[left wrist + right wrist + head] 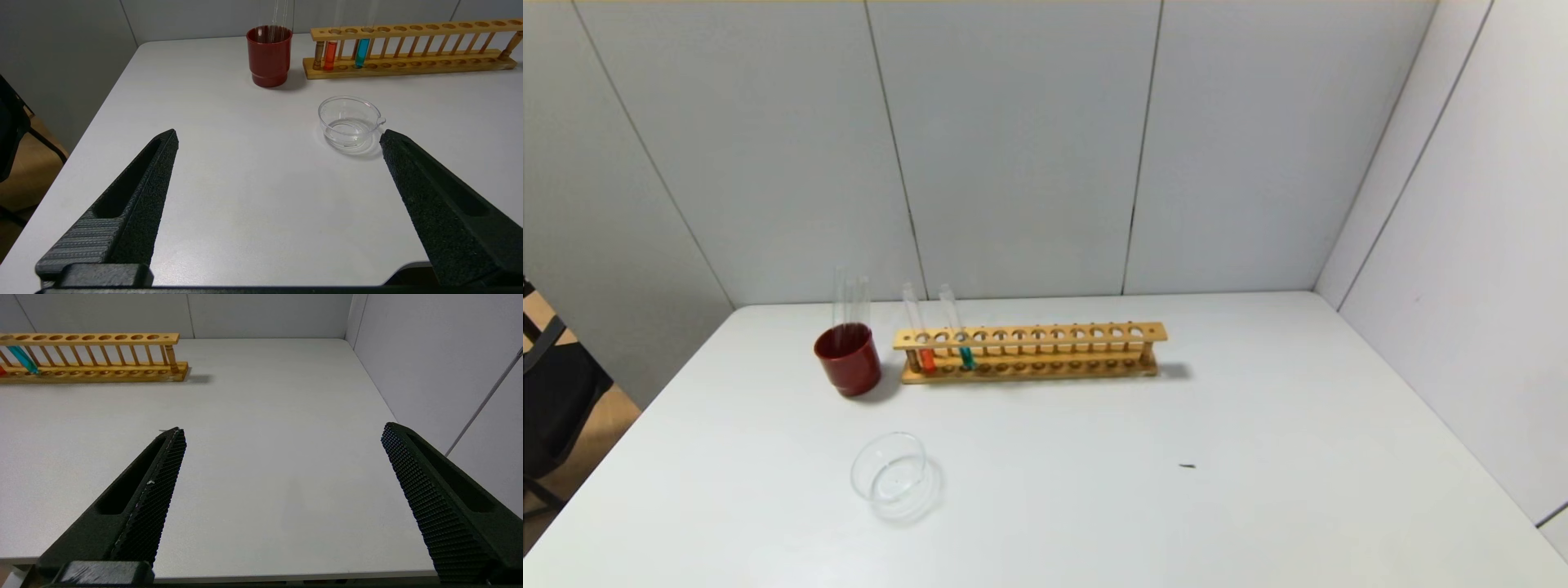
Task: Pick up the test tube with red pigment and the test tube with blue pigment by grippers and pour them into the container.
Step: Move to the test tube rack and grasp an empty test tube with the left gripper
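From the head camera, a long pale wooden rack [1031, 351] stands towards the far edge of the white table [1258, 457], about midway across. The slim clear glass tube with orange-red liquid [920, 343] and the slim clear glass tube with teal liquid [958, 339] lean in holes at the rack's left end, propped so their open upper ends stand free for gripping. Just left of the rack is a dark red opaque cup [848, 359] holding plain colourless tubes [851, 300]. The low round clear glass dish [892, 474] lies nearer the front edge, left of centre, apart from the rack, probably to leave room for tilting a tube above it. Neither arm appears here.

In the left wrist view, the left gripper [279, 136] hovers at the front left corner, its fingers spread wide and holding nothing; the dish [349, 122] lies just beyond one tip, with the red tube [329, 55] and teal tube [362, 52] behind.

The right wrist view shows the right gripper [282, 430] likewise spread and unloaded over the front right part of the table, well apart from the rack [94, 355]. Neither tube is yet lifted.
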